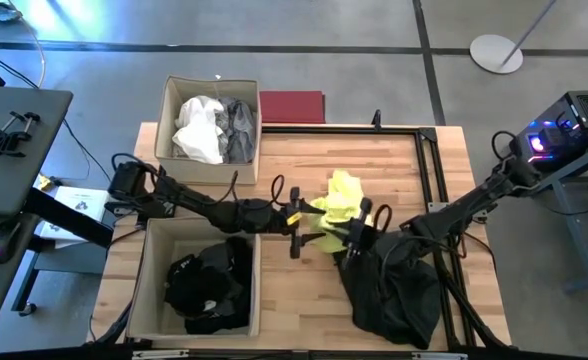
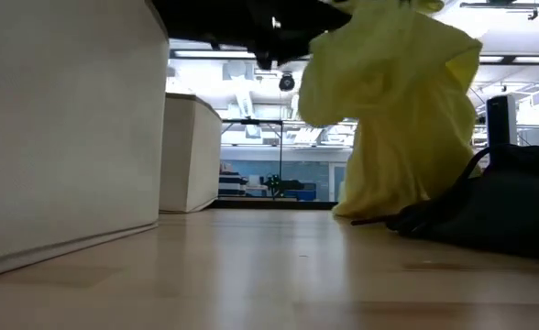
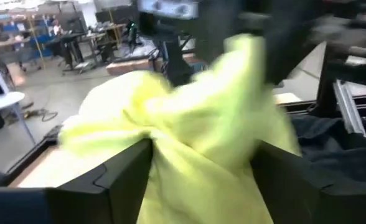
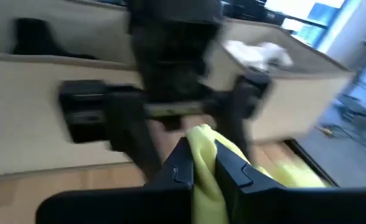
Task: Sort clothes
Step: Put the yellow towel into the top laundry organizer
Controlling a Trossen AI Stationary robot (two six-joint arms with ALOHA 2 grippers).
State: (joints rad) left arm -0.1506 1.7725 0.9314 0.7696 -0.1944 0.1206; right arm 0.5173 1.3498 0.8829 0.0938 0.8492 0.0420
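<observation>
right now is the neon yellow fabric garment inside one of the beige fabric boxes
No, the neon yellow fabric garment is out over the wooden table, pinched by the right gripper.

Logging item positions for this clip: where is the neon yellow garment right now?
In the high view the yellow garment is mid-table, between the left claw and the right claw, only the right one shut on it, just beyond the black clothes pile.

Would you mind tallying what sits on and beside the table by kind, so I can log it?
Beige fabric boxes: 2, one with white and grey clothes, one with black clothes.
Neon yellow garment: 1, gripped by the right gripper.
Dark pile on the table: 1.
Dark red rectangle: 1.
Total: 5.
</observation>
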